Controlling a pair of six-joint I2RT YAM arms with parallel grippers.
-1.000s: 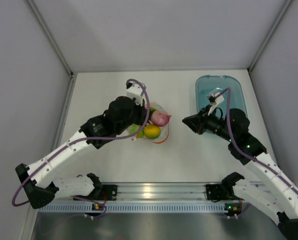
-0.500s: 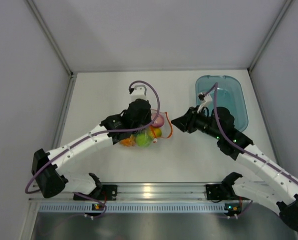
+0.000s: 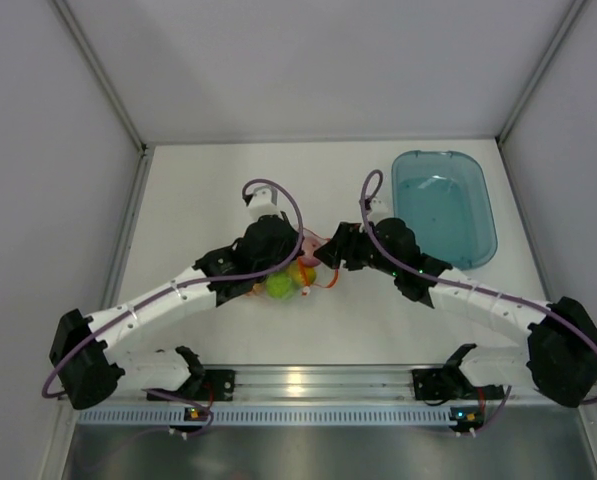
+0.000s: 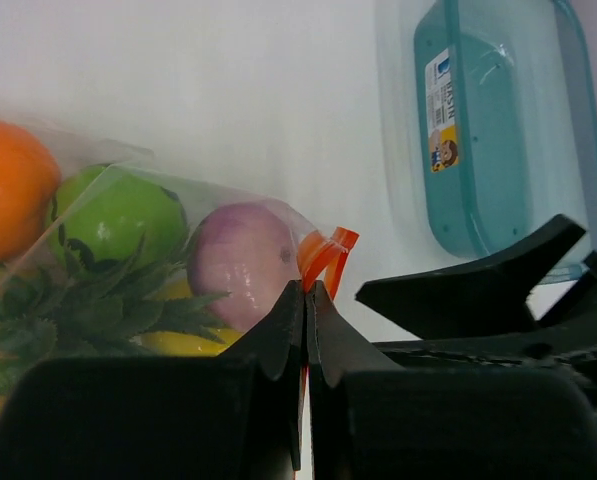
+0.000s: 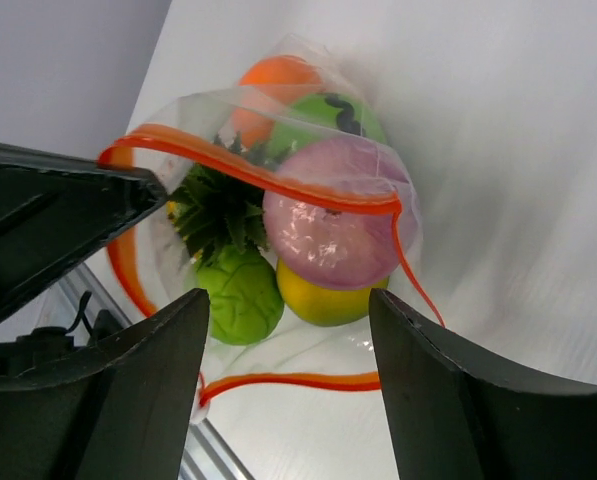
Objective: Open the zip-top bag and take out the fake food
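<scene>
The zip-top bag lies mid-table with the fake food inside. In the right wrist view its mouth gapes open, the orange-red zip strip spread apart around the pink ball, yellow piece, light green piece, pineapple crown and orange piece. My left gripper is shut on the zip strip at one side of the mouth. My right gripper is open, its jaws wide apart just in front of the bag's mouth, holding nothing. In the top view the left gripper and right gripper meet at the bag.
A translucent blue tub stands at the back right, and it also shows in the left wrist view. Grey walls enclose the table on three sides. A metal rail runs along the near edge.
My right gripper has moved left from beside the tub to the bag's mouth. My left gripper has shifted slightly toward the front with the bag, and the bag's mouth has spread open.
</scene>
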